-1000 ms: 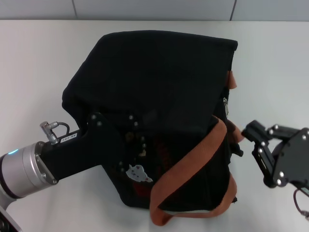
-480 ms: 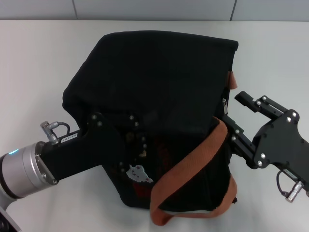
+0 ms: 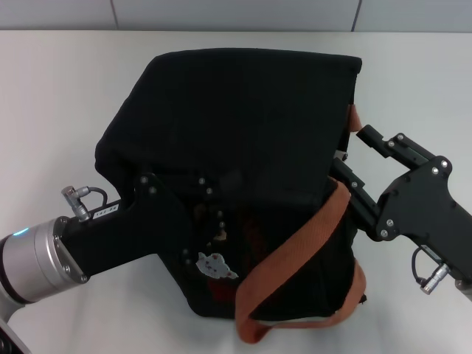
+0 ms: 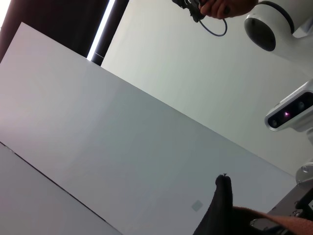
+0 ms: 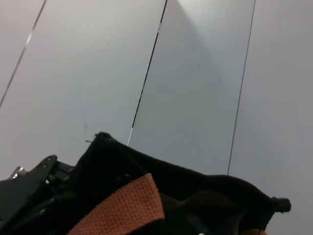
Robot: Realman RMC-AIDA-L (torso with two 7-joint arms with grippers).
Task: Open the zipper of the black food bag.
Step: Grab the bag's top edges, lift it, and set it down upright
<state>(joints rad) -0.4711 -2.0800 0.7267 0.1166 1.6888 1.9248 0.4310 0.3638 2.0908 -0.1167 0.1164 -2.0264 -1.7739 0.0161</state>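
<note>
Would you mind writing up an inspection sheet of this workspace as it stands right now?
Surface: white table, bare around the bag.
Job's things: black food bag slumped in the middle, an orange-brown strap looped over its near right corner; bear patch on the front. Whether the zipper is open cannot be told.
Clutter: nothing seen.
Grippers: left gripper closed on the bag's fabric, fingers hidden. Right gripper open at the bag's right edge, one finger beside the strap, the other farther out.
Cables: short cable loops at the left wrist and right wrist.
Surroundings: pale panelled wall behind the table.
</note>
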